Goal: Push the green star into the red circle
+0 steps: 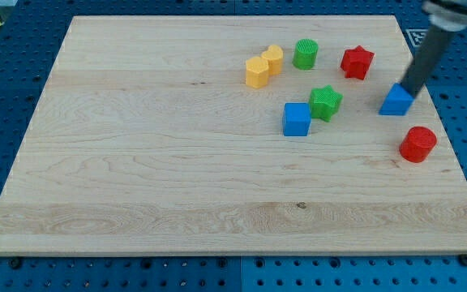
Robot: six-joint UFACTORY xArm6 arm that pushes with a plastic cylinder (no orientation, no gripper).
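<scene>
The green star [325, 103] lies right of the board's middle, touching the upper right of a blue cube [297, 119]. The red circle [417, 144] lies near the board's right edge, to the right of and below the star. My tip [408, 92] is at the view's upper right, right behind a blue triangle block [396, 100], well to the right of the green star and above the red circle.
A green cylinder [305, 54] and a red star [357, 62] lie above the green star. Two yellow blocks [257, 72] [272, 59] sit to the upper left. The wooden board [136, 162] rests on a blue perforated table.
</scene>
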